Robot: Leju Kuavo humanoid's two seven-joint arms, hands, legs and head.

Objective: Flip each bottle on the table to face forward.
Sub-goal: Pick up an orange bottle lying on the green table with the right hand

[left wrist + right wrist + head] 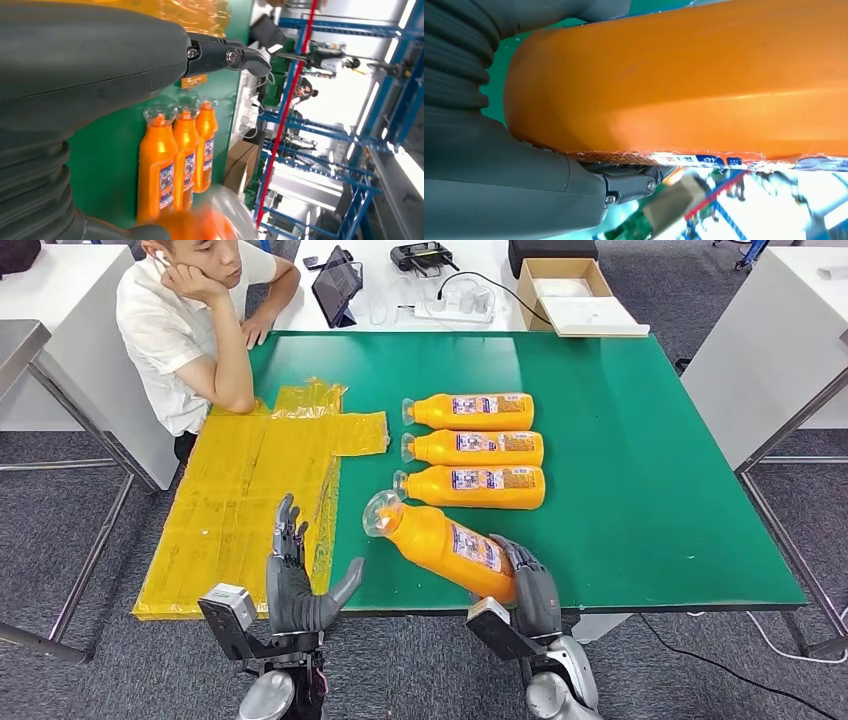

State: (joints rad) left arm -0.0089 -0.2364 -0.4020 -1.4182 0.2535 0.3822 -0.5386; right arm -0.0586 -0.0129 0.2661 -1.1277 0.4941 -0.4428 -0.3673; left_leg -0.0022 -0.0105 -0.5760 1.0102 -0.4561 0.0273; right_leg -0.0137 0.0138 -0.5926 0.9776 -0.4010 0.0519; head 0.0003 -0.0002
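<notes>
the right hand [528, 585] grips the base of a full, likely heavy, smooth and slippery orange bottle [440, 542], lifted and tilted toward the spread, empty left hand [300, 585], best gripped mid-body.

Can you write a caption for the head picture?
Right hand lifts one orange plastic bottle; three more lie on the green table.

four bottles [478, 411] are seen in bright orange, each with a clear cap [381, 512] and a label [475, 545] printed in white, blue and a little red. the table top [640, 440] is coloured deep green, with crinkled translucent yellow sheeting [250, 495] laid over part of it. the right hand [530, 585] and left hand [295, 580] are finished in dark grey. a white shirt [160, 325] is worn by the person.
</notes>
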